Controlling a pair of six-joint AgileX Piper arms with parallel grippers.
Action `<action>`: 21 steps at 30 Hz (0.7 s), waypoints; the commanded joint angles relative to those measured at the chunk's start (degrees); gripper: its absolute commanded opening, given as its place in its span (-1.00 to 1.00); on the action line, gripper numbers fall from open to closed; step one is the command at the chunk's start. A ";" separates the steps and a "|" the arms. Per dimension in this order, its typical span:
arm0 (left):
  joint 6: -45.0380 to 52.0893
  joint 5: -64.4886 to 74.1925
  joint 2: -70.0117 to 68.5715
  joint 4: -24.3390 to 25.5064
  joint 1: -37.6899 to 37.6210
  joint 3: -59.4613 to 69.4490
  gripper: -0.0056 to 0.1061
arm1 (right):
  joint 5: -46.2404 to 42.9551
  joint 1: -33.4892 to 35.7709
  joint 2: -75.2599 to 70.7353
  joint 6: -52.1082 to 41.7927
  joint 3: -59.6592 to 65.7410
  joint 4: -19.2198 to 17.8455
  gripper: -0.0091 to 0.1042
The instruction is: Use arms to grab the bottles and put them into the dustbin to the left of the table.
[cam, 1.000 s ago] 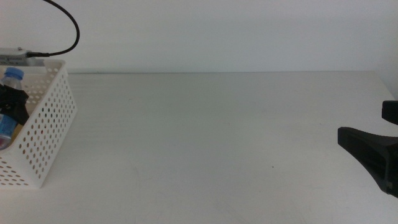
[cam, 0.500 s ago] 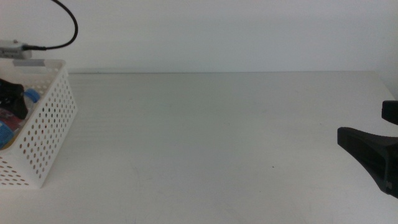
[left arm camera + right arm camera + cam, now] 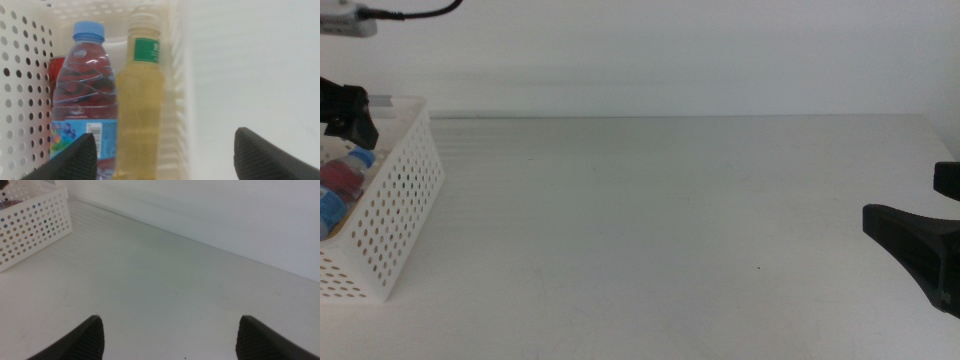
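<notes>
The white perforated dustbin [image 3: 398,210] stands at the table's left edge. In the left wrist view the bottles lie side by side inside it: a clear water bottle [image 3: 85,95] with a blue cap, a yellow tea bottle [image 3: 141,115] with a white cap, and a red can [image 3: 56,70] behind them. My left gripper [image 3: 164,135] hovers above the dustbin [image 3: 177,75], open and holding nothing. From the middle view it sits over the bin's back rim [image 3: 348,112]. My right gripper [image 3: 169,320] waits open at the table's right edge [image 3: 920,255].
The white tabletop [image 3: 670,220] stretches bare between the dustbin and the right gripper. A pale wall runs along the table's far edge. A black cable [image 3: 420,12] arcs above the left arm at the top left.
The left gripper lowered the water bottle into the dustbin, let it go and rose above the rim. The right arm has not moved.
</notes>
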 commanded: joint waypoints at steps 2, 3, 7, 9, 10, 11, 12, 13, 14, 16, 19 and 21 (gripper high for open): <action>-0.92 -4.20 -8.79 -2.06 -1.58 2.48 0.71 | -4.22 0.22 -0.02 -0.85 -1.54 -0.32 0.46; -0.92 -5.27 -10.86 -2.29 -2.08 3.99 0.71 | -4.22 0.22 -0.02 -0.85 -1.54 -0.32 0.46; -0.92 -10.32 -18.94 -3.93 -3.69 10.21 0.71 | -4.22 0.22 -0.02 -0.85 -1.54 -0.32 0.46; -0.92 -12.59 -22.78 -4.70 -4.40 13.65 0.71 | -4.22 0.22 -0.02 -0.85 -1.54 -0.32 0.46; -0.92 -13.83 -24.84 -5.28 -4.66 15.41 0.71 | -4.22 0.22 -0.02 -0.85 -1.54 -0.32 0.46; -0.85 -15.14 -26.89 -5.69 -4.87 16.83 0.71 | -4.22 0.22 -0.02 -0.85 -1.54 -0.32 0.46; -0.79 -16.47 -28.93 -6.33 -5.18 18.62 0.71 | -4.22 0.22 -0.02 -0.85 -1.54 -0.32 0.46; -0.64 -17.84 -30.91 -6.87 -5.56 20.44 0.71 | -4.22 0.22 -0.02 -0.85 -1.54 -0.32 0.46; -0.58 -19.03 -32.49 -7.36 -5.93 21.93 0.71 | -4.22 0.22 -0.02 -0.85 -1.54 -0.32 0.46; -0.19 -22.50 -36.46 -8.21 -7.06 25.74 0.71 | -4.22 0.22 -0.02 -0.85 -1.54 -0.32 0.46; 1.43 -27.77 -41.75 -9.96 -9.05 31.50 0.71 | -4.22 0.22 -0.02 -0.85 -1.54 -0.32 0.46; 1.96 -30.80 -44.77 -10.92 -10.20 34.62 0.71 | -4.22 0.22 -0.02 -0.85 -1.54 -0.32 0.46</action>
